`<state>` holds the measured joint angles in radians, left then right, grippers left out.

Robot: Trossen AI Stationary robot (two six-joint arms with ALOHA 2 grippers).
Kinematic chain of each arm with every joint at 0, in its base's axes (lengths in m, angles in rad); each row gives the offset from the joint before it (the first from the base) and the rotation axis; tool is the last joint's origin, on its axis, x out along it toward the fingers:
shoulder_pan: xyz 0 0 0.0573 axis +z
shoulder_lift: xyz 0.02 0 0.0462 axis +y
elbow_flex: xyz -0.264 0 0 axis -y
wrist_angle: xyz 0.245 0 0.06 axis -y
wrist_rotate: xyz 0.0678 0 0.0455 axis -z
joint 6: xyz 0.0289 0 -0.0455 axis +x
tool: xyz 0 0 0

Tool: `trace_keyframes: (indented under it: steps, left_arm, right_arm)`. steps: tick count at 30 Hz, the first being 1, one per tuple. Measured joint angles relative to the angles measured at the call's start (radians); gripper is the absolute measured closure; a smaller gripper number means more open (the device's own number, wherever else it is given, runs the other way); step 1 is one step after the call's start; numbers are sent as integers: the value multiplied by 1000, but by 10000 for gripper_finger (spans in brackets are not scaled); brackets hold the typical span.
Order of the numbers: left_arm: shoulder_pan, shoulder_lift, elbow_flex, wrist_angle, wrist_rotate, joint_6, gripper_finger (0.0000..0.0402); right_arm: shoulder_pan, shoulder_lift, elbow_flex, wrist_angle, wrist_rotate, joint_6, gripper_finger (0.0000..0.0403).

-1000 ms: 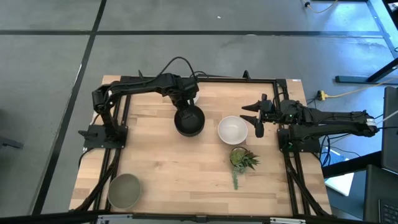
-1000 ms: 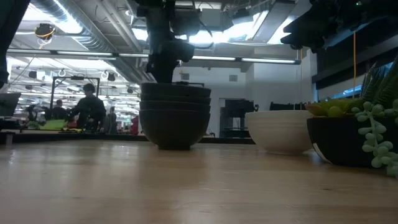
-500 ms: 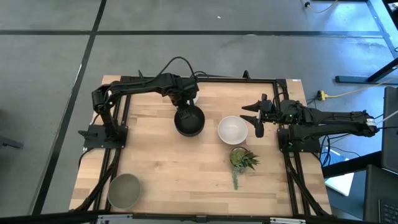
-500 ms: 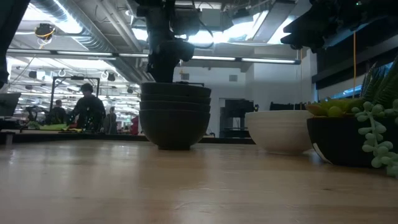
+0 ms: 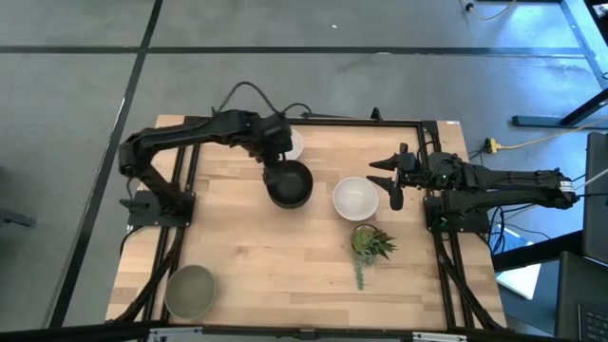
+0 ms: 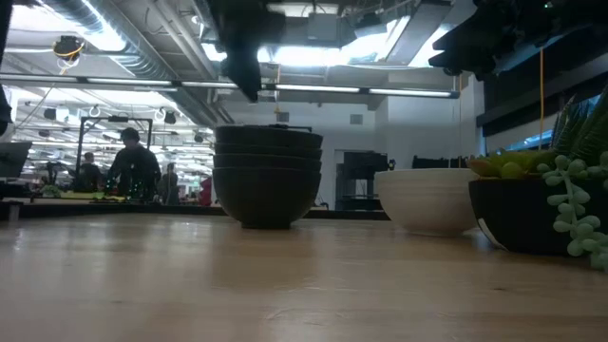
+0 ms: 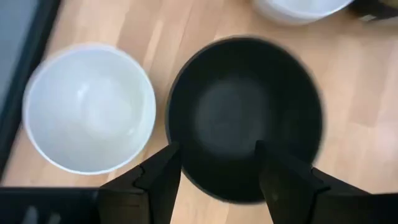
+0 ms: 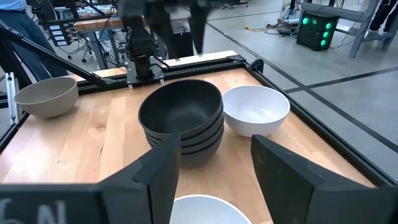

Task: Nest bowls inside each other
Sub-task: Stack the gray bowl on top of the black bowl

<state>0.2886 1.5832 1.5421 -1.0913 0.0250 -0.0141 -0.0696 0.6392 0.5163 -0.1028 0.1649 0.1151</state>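
Note:
Four black bowls stand nested in one stack (image 5: 290, 183) mid-table, its base on the wood; the stack also shows in the low view (image 6: 266, 176) and the left wrist view (image 7: 245, 118). One white bowl (image 5: 294, 143) rests at the far edge beside the stack, another white bowl (image 5: 355, 198) to its right. A grey-beige bowl (image 5: 190, 290) rests at the near left corner. My left gripper (image 5: 280, 157) hovers open and empty above the stack's far rim. My right gripper (image 5: 389, 180) is open and empty, right of the second white bowl.
A small potted green plant (image 5: 370, 242) with a trailing sprig stands near the right white bowl, toward the near edge. Black frame rails (image 5: 361, 121) run along the table's far, left and right sides. Bare wood lies across the near middle (image 5: 285, 266).
My left gripper has risen clear of the black stack's rim and drawn back a little toward the table's far left. The stack has stayed where it was.

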Motion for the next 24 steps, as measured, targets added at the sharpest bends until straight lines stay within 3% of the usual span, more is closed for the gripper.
trace_keyframes:
  steps: [11, 17, 24]
  left_arm:
    - [-133, -207, 0, -111, 23, 44, 208]
    - [-270, -223, 0, -192, 110, 51, 208]
    - [-443, -216, -31, -284, 109, -13, 208]
  right_arm:
    - [0, 0, 0, 2, 0, 3, 205]
    - [0, 0, 0, 2, 0, 5, 205]
    - [0, 0, 0, 3, 0, 18, 205]
